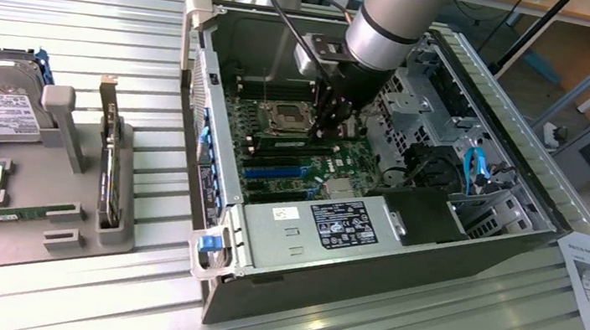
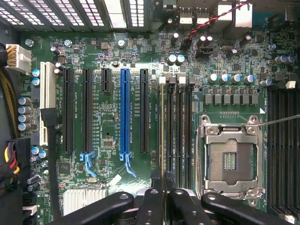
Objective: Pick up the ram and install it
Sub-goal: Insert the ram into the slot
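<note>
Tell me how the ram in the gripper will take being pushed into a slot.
The ram shows edge-on as a very thin board: probably light and stiff lengthwise, yet likely to flex or crack under sideways force. The gripper is shut on its flat faces, so it might slip if the slot resists.

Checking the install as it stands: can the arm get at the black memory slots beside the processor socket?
Probably yes. The arm reaches inside the open case, jaws shut on the ram, which hangs edge-on directly over the slots; nothing I can see lies between.
</note>
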`<act>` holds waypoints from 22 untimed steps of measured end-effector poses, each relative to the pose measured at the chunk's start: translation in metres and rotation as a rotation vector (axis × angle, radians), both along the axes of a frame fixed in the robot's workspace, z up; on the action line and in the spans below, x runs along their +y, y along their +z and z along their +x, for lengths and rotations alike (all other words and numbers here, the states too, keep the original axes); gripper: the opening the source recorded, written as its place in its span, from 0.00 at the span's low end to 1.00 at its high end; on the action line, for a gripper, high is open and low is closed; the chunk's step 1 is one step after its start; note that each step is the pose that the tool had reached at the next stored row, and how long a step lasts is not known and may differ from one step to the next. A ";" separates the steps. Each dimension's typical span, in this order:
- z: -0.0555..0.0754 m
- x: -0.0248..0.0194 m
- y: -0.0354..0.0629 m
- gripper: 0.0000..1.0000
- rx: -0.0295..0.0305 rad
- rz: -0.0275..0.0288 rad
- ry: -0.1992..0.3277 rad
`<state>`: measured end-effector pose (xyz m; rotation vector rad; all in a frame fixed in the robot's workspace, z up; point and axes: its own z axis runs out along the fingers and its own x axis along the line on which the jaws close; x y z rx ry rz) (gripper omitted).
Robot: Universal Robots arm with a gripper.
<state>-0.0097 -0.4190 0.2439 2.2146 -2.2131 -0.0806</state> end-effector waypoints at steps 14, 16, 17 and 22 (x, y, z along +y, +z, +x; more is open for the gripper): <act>0.000 0.0000 -0.0004 0.12 0.0000 0.0001 -0.009; 0.000 0.0000 -0.0005 0.12 0.0000 0.0001 -0.009; 0.000 0.0000 -0.0007 0.12 0.0000 0.0002 -0.009; -0.001 0.0004 -0.0020 0.12 0.0000 0.0001 -0.009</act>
